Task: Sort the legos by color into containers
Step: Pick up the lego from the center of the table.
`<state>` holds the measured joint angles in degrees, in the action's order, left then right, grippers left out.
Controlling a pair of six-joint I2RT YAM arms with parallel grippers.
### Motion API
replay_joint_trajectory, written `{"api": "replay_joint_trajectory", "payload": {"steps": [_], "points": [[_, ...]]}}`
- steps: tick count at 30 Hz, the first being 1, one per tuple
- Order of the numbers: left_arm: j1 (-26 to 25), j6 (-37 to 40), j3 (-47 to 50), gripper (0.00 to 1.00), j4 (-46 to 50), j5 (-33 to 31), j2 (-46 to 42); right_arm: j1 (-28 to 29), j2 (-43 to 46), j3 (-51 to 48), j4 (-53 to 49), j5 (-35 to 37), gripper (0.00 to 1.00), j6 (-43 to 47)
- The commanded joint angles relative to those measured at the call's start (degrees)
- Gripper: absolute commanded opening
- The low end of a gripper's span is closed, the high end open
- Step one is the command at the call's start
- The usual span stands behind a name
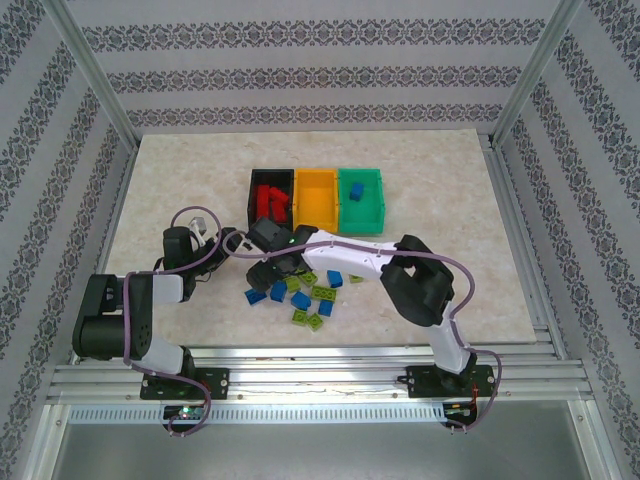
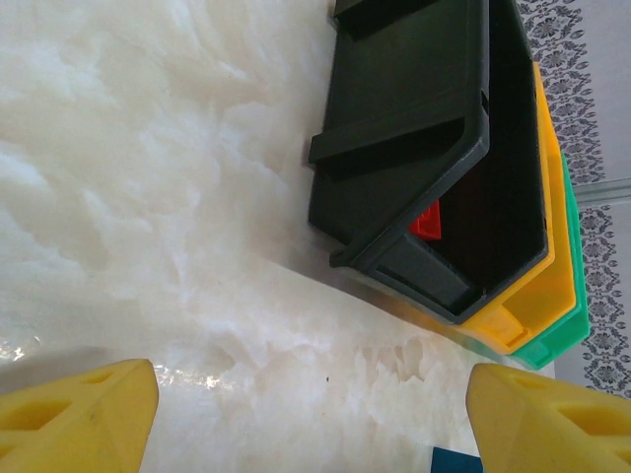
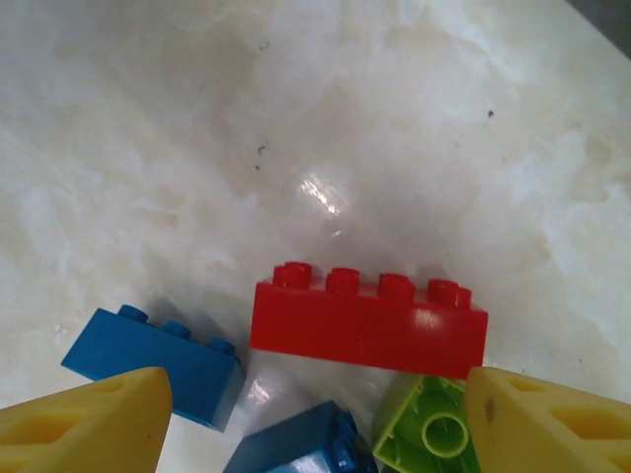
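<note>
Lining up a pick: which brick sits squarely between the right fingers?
The red four-stud brick, centred in the gap; blue bricks and a lime brick lie lower, beside the right fingers.

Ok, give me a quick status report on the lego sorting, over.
Left gripper open, empty, facing the black bin. Right gripper open over a red brick lying on the table. Blue brick and lime brick close beside it.

The top view looks down from above and behind onto the whole tabletop. The left wrist view closely faces the black bin, shared with top. The right wrist view sits close above legos.
</note>
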<state>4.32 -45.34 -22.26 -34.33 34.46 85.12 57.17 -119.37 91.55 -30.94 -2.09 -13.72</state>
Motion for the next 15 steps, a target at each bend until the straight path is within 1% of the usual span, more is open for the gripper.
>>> {"api": "replay_joint_trajectory", "payload": {"steps": [1, 11, 15], "points": [[1.4, 1.1, -0.1, 0.82, 0.8, -0.1, -1.5, 0.1, -2.5, 2.8, -4.0, 4.1, 0.78, 1.5], [1.9, 0.7, 0.0, 0.82, 1.0, 0.6, -2.1, 0.5, -6.0, 4.8, -4.2, 4.8, 0.78, 0.8], [2.1, 0.9, 0.0, 0.82, 1.0, 0.5, -2.2, 0.6, -6.4, 5.4, -2.8, 3.1, 0.79, -0.2]]}}
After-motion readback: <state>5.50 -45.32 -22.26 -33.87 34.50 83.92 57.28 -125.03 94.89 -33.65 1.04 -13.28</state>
